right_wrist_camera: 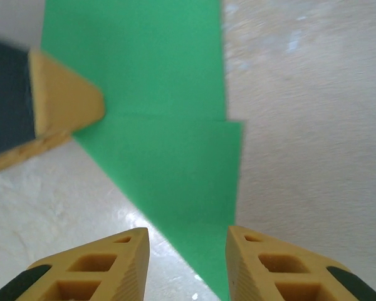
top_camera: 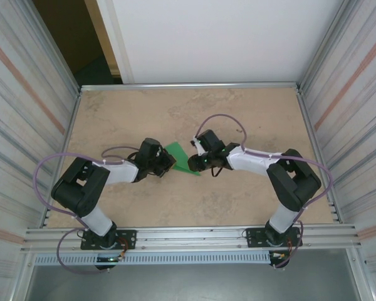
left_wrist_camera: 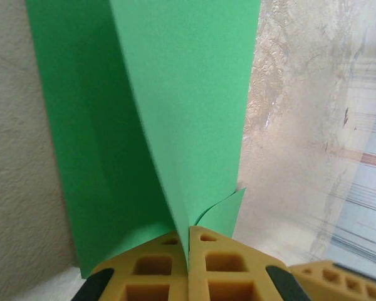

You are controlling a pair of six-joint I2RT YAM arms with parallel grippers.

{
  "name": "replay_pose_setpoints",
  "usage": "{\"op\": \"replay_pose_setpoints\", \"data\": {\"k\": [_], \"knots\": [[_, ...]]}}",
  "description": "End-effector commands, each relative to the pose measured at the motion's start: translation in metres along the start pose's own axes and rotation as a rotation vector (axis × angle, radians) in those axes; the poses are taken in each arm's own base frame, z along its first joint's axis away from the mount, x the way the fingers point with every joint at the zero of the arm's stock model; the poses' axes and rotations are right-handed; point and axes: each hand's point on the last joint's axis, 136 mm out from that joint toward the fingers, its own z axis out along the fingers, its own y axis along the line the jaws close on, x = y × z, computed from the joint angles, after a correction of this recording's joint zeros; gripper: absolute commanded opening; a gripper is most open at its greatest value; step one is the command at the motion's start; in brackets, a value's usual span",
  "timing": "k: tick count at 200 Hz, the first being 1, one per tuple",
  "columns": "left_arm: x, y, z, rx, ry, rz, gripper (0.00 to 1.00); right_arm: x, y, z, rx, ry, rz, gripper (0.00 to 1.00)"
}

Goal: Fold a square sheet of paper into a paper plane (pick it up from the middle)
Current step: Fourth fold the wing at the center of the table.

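At the middle of the tan table (top_camera: pixel 250 113), the left gripper (left_wrist_camera: pixel 188 233) is clenched on an edge of the folded green paper (left_wrist_camera: pixel 175 94), with one flap rising from its closed fingers. The right gripper (right_wrist_camera: pixel 188 237) faces it across the paper, fingers parted and gripping nothing. The paper's tapering end lies flat between them.

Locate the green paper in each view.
Top external: green paper mid-frame, just right of the left gripper.
Left wrist: centre-left, top to bottom, pinched in that shut gripper.
Right wrist: upper centre, tapering to the bottom edge.
Shared landmark: left gripper's yellow fingers.
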Motion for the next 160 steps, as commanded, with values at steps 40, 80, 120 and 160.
{"op": "replay_pose_setpoints", "data": {"k": [40, 80, 120, 160], "knots": [[0.000, -0.008, -0.006, -0.024, 0.030, 0.002, 0.04, 0.006, 0.008, 0.025, 0.138, 0.040, -0.275, 0.42], [-0.001, -0.013, -0.007, -0.020, 0.038, -0.001, 0.05, 0.008, 0.009, 0.031, 0.142, 0.047, -0.318, 0.42], [-0.002, -0.015, -0.007, -0.024, 0.044, -0.004, 0.05, 0.011, 0.008, 0.034, 0.149, 0.059, -0.353, 0.40], [-0.002, -0.014, -0.008, -0.031, 0.049, -0.007, 0.05, 0.013, 0.009, 0.034, 0.141, 0.060, -0.369, 0.35]]}}
